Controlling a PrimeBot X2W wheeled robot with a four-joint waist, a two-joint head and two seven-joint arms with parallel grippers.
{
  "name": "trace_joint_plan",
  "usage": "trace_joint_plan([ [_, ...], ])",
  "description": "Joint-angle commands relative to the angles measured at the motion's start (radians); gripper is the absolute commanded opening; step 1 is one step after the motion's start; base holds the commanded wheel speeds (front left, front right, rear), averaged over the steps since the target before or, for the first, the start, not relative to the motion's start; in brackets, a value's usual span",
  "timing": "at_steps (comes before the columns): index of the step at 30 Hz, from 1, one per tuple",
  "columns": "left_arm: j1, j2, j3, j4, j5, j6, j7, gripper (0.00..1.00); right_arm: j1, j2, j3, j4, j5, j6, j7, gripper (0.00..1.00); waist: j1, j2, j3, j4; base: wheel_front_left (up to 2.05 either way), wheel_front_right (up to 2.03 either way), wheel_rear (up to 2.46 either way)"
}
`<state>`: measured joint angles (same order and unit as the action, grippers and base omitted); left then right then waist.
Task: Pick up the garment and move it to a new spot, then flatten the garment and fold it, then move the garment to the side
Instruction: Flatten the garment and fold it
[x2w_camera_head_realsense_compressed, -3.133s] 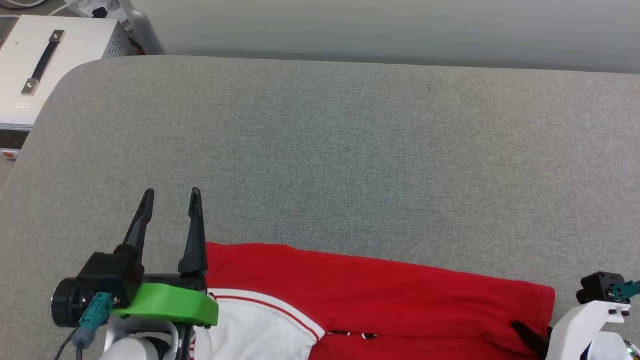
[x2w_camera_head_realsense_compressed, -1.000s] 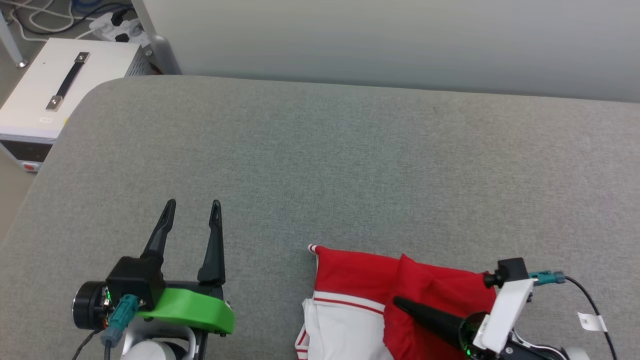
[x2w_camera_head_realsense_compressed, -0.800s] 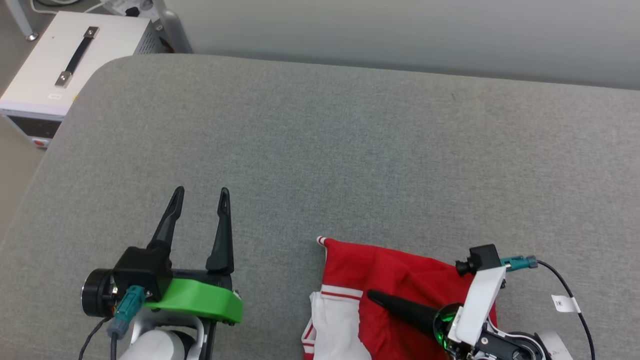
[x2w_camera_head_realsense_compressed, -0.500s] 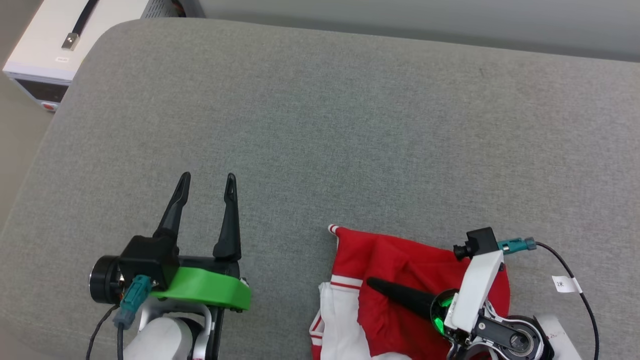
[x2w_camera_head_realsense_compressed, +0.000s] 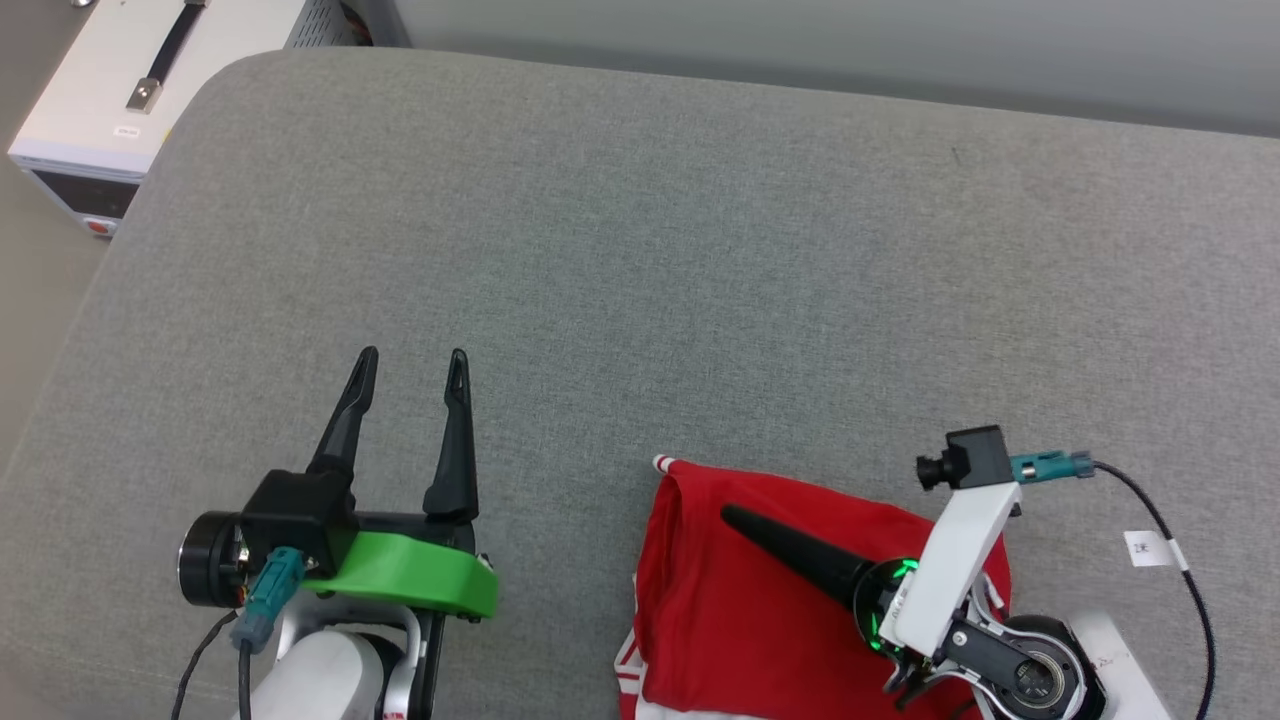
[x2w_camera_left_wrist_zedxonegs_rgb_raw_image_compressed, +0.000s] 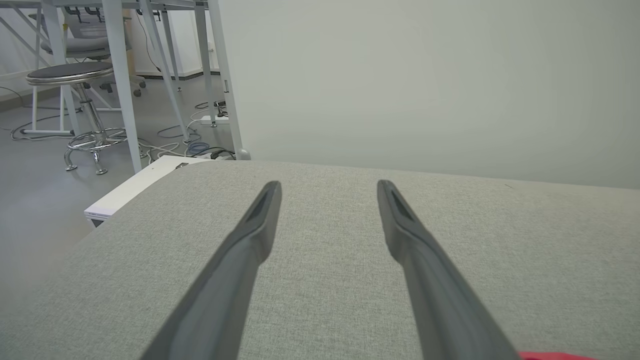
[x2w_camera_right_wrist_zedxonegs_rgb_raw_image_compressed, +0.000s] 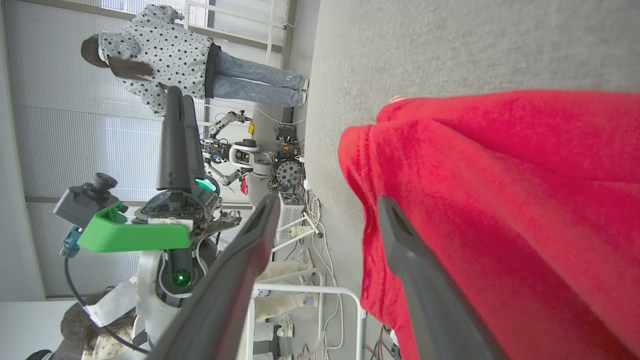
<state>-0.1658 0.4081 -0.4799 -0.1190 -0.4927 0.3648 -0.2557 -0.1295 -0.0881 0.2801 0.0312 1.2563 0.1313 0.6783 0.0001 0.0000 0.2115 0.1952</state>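
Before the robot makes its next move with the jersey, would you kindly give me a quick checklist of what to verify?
1. Right gripper open, fingers apart over the garment: ok.
2. Left gripper open, holding nothing, over the gray surface: ok.
3. Garment folded compact: cannot tell, its near edge is cut off.
4. Garment fully on the surface: cannot tell.
5. Person well away: ok, standing in the background.

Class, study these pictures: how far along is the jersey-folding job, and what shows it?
Done, apparently: the garment lies doubled over in a compact bundle toward the right of the grey surface. In hand: the right gripper is open over it, gripping nothing; the left gripper is open above bare surface. Left: perhaps tidying; the bundle's near part is cut off.
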Motion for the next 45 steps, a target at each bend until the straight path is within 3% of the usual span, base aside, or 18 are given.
trace_joint_plan([
  [1, -0.001, 0.002, 0.002, 0.002, 0.005, -0.004, -0.004, 1.0, -0.021, -0.018, 0.001, -0.022, -0.039, -0.001, -0.044, 1.0, -0.0001, 0.0, -0.029, -0.021, 0.0, 0.0, 0.0],
  [12, 0.053, 0.023, 0.009, 0.02, -0.015, 0.002, 0.003, 1.0, 0.001, -0.086, -0.081, -0.016, -0.358, -0.001, -0.318, 1.0, -0.0001, 0.0, -0.128, -0.083, 0.0, 0.0, 0.0],
  [17, 0.083, 0.032, 0.02, 0.031, -0.03, 0.009, 0.003, 1.0, 0.015, -0.12, -0.152, -0.033, -0.588, -0.001, -0.42, 1.0, -0.0001, 0.0, -0.16, -0.113, 0.0, 0.0, 0.0],
  [26, 0.126, 0.045, 0.05, 0.062, -0.052, 0.011, 0.0, 1.0, 0.057, -0.102, -0.261, -0.109, -0.895, -0.001, -0.591, 1.0, -0.0001, 0.0, -0.197, -0.157, 0.0, 0.0, 0.0],
  [35, 0.165, 0.046, 0.055, 0.089, -0.054, 0.007, -0.003, 1.0, 0.16, -0.066, -0.306, -0.154, -1.0, -0.001, -0.666, 1.0, -0.0001, 0.0, -0.239, -0.18, 0.0, 0.0, 0.0],
  [45, 0.206, 0.035, 0.057, 0.117, -0.056, 0.0, -0.005, 1.0, 0.227, -0.036, -0.306, -0.164, -1.013, -0.001, -0.668, 1.0, -0.0001, 0.0, -0.272, -0.186, 0.0, 0.0, 0.0],
])
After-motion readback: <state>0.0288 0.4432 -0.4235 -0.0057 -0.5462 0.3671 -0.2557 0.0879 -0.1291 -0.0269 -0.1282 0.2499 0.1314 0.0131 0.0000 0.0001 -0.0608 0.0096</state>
